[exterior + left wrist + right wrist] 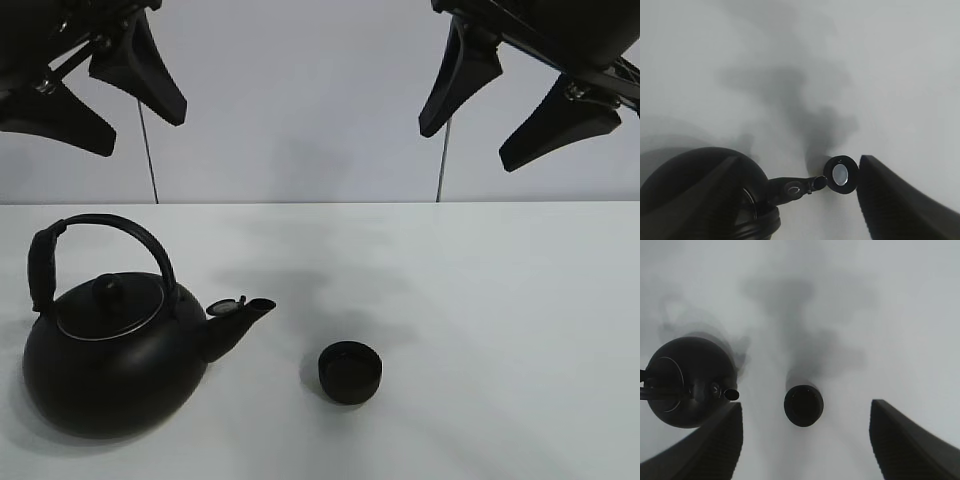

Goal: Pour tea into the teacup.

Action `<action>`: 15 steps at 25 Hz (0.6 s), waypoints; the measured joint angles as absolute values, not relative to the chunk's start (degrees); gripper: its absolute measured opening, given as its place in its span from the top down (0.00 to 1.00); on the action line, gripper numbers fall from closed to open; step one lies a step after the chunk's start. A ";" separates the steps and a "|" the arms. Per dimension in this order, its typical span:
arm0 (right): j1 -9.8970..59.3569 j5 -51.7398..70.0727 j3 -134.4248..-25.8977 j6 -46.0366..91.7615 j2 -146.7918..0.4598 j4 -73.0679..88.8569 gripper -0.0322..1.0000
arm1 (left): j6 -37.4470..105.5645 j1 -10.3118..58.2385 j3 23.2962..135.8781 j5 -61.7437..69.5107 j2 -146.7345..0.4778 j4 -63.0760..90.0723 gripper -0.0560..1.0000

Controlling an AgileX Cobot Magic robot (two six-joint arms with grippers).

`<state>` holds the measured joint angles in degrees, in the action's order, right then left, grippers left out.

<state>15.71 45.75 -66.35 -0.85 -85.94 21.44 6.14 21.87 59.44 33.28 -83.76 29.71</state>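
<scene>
A big round black kettle (pixel 110 350) with an arched handle stands on the white table at the front left, its spout (pixel 245 312) pointing right. The small matte-black teacup (pixel 350 372) stands upright just right of the spout, a short gap away. My left gripper (pixel 100 95) hangs high above the kettle, open and empty. My right gripper (pixel 505 105) hangs high at the right, open and empty. The left wrist view shows the kettle (pixel 700 190) and teacup (pixel 841 175) far below. The right wrist view shows the teacup (pixel 804 406) between its fingers (pixel 905 440) and the kettle off to the left.
The white table (pixel 500 300) runs back to a pale wall, meeting it at about mid-height of the high view. Two thin dark cables (pixel 148 150) (pixel 440 160) hang down in front of the wall under the arms.
</scene>
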 joint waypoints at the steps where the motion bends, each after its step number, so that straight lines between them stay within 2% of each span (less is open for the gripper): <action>1: 15.71 45.75 -66.35 -0.85 -85.94 21.44 0.49 | 6.09 21.87 59.44 33.28 -83.76 29.71 0.50; 15: 15.71 45.55 -66.35 -0.85 -85.94 21.44 0.49 | 6.10 21.87 59.44 33.18 -83.76 29.56 0.50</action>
<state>15.71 45.55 -66.35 -0.85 -85.94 21.44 6.10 21.87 59.44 33.18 -83.76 29.56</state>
